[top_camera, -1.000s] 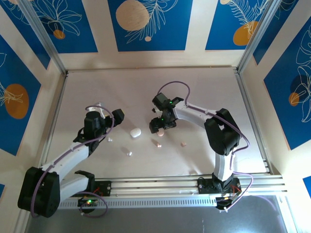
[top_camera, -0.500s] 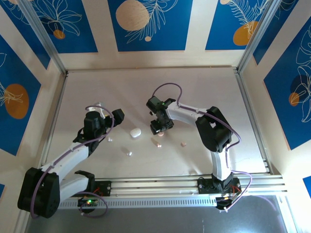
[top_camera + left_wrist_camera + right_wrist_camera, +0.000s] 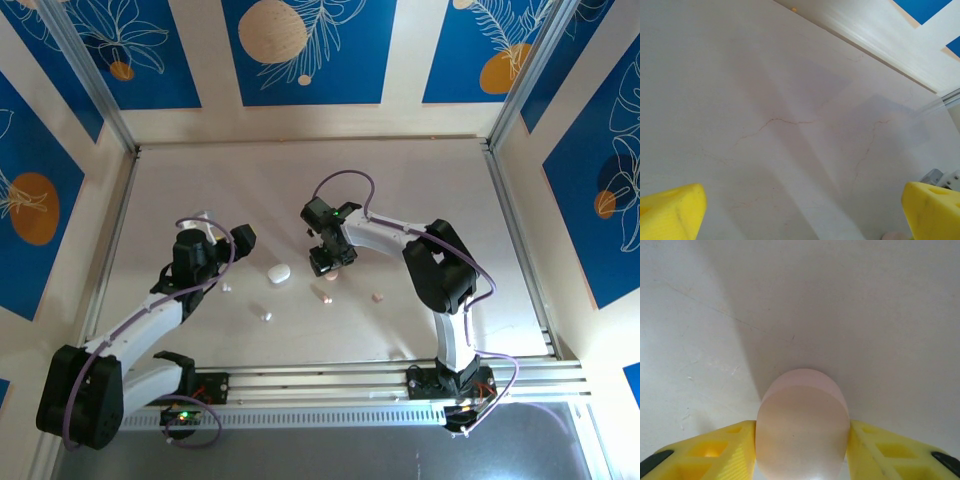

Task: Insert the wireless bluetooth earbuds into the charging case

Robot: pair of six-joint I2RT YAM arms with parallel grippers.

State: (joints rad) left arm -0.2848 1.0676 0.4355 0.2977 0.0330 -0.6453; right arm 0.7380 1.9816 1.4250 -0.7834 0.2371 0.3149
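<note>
The pale, faintly veined worktop [image 3: 300, 190] sat inside a boxed enclosure whose walls [image 3: 310, 50] carried blue panels with white leaf outlines and orange discs. Four earbuds lay loose on the near half of it, all outside the cases: one white earbud [image 3: 227, 288] just beside the left arm [image 3: 150, 310], a second white earbud [image 3: 265, 316] nearer the front rail [image 3: 320, 380], one pink earbud [image 3: 322, 293] close in front of the right arm's tool, and another pink earbud [image 3: 378, 297] off to its right, apart from the rest. A white case [image 3: 278, 274] rested between the two arms, touched by neither. The right arm [image 3: 400, 235] reached inward, and the right jaws pinched a pink case [image 3: 802, 435]: in the right wrist view its yellow fingers [image 3: 725, 450] pressed against both flanks of the rounded shell (a curved seam crossed its top), which stood on the worktop. From above, that pink case [image 3: 331, 275] peeked out just below the tool. The left jaws were spread wide and held nothing, with yellow fingertips [image 3: 675, 207] at the far corners of the left wrist view and bare surface between them, hanging to the left of the white case.
</note>
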